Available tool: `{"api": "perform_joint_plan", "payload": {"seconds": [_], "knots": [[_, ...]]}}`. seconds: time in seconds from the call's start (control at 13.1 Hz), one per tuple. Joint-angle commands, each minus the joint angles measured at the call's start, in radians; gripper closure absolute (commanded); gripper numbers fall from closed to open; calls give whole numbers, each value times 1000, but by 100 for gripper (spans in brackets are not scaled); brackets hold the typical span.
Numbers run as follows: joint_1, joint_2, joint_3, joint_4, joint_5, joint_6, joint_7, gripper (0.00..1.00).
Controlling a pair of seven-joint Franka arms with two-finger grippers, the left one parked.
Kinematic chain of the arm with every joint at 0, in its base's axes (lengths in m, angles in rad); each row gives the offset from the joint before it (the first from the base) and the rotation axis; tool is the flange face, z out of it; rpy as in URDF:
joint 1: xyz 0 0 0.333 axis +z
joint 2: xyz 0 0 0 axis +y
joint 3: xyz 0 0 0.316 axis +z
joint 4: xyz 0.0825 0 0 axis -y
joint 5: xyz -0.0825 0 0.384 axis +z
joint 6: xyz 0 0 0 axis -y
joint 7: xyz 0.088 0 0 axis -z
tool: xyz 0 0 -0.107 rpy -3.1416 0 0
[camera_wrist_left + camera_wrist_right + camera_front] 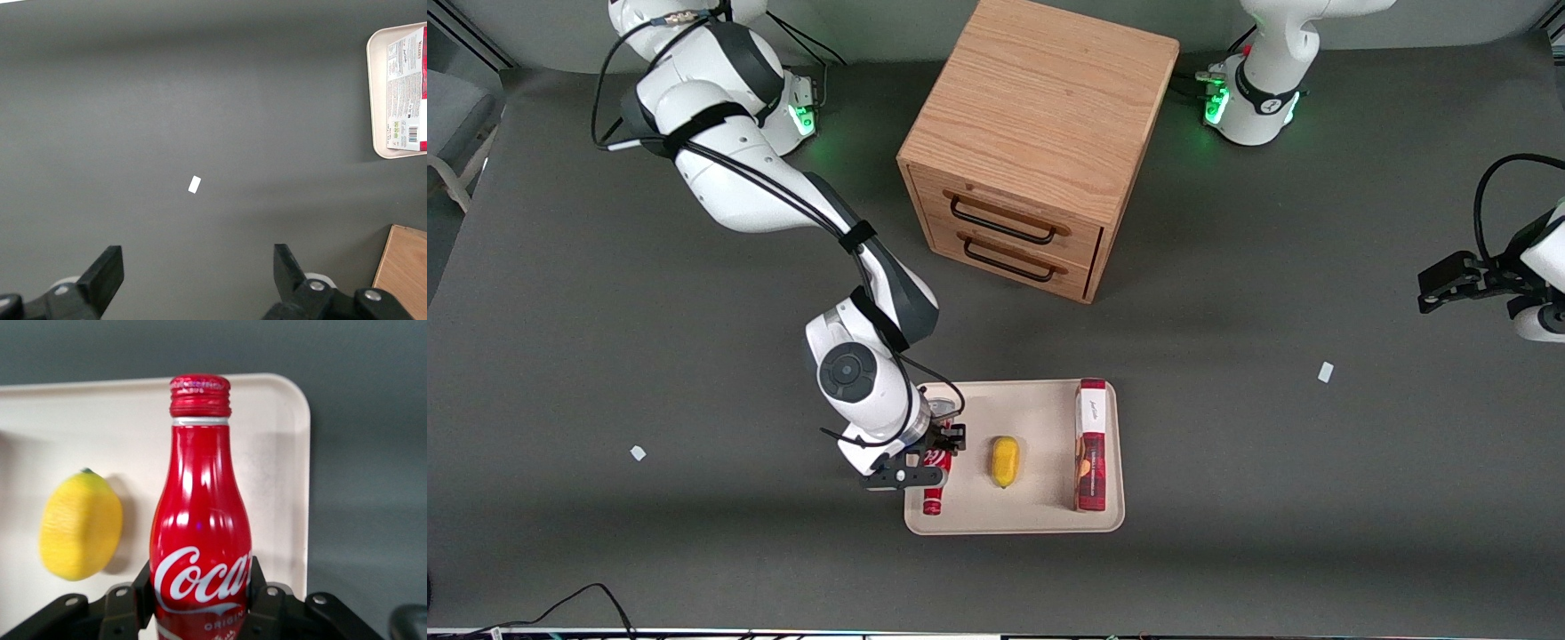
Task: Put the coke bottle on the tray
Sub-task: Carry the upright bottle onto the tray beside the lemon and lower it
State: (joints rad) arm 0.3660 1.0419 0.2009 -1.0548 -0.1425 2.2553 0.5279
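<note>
The coke bottle (935,484) is slim and red with a white script logo and a red cap. It lies over the cream-beige tray (1040,409), at the tray's end toward the working arm, cap pointing toward the front camera. My right gripper (938,455) is shut on the bottle's lower body. In the right wrist view the bottle (201,520) fills the middle, with the black fingers (143,590) pressed against both its sides, and the tray (280,453) lies under it. I cannot tell whether the bottle rests on the tray or hangs just above it.
A yellow lemon (1005,460) lies in the middle of the tray, also in the right wrist view (80,525). A flat red-and-white box (1092,444) lies along the tray's end toward the parked arm. A wooden drawer cabinet (1036,142) stands farther from the front camera.
</note>
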Motion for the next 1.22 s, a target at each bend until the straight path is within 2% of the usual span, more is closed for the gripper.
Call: {"api": "perform_joint_plan", "payload": {"seconds": [0.0, 0.15, 0.23, 0.3, 0.38, 0.46, 0.53, 0.61, 0.99, 1.14], "knots": [[7, 36, -6, 55, -20, -16, -25, 100], [7, 47, -9, 55, -20, -14, -23, 99], [7, 50, -9, 55, -20, -14, -23, 83], [7, 53, -11, 55, -20, -14, -23, 80], [5, 55, -12, 53, -20, -14, -25, 70], [5, 55, -12, 52, -20, -14, -23, 45], [5, 55, -14, 49, -22, -13, -23, 14], [5, 55, -18, 45, -31, -8, -23, 0], [-4, 43, -20, 42, -40, 9, -9, 0], [-12, -11, -18, 3, -32, 4, -6, 0]]}}
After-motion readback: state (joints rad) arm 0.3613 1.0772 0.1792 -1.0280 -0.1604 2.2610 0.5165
